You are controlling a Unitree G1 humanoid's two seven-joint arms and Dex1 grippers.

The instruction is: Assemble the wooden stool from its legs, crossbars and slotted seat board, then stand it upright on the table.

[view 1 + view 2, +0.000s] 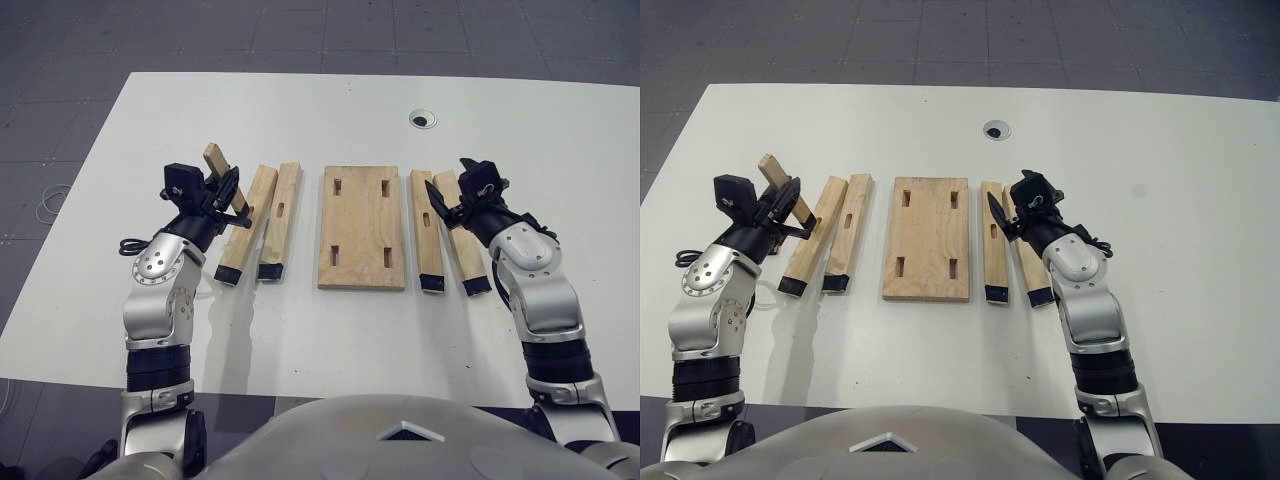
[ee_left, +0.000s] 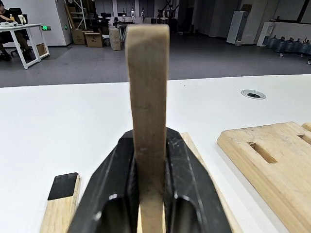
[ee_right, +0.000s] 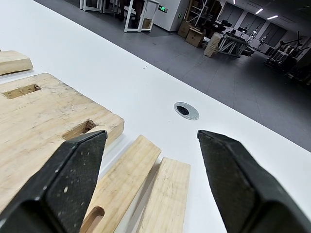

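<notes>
The slotted seat board (image 1: 363, 227) lies flat in the middle of the white table (image 1: 560, 130). Two black-tipped legs (image 1: 247, 225) (image 1: 281, 220) lie side by side to its left, and two more (image 1: 427, 230) (image 1: 462, 235) to its right. My left gripper (image 1: 226, 192) hovers over the outer left leg, shut on a short wooden crossbar (image 2: 148, 97) that sticks up and away from the fingers. My right gripper (image 3: 150, 137) is open above the far ends of the two right legs (image 3: 124, 182), with nothing between its fingers (image 3: 68, 179).
A round cable hole (image 1: 423, 119) sits in the table behind the board. A black cable (image 1: 128, 246) lies near the left arm. Bare table stretches to the far right and along the front edge.
</notes>
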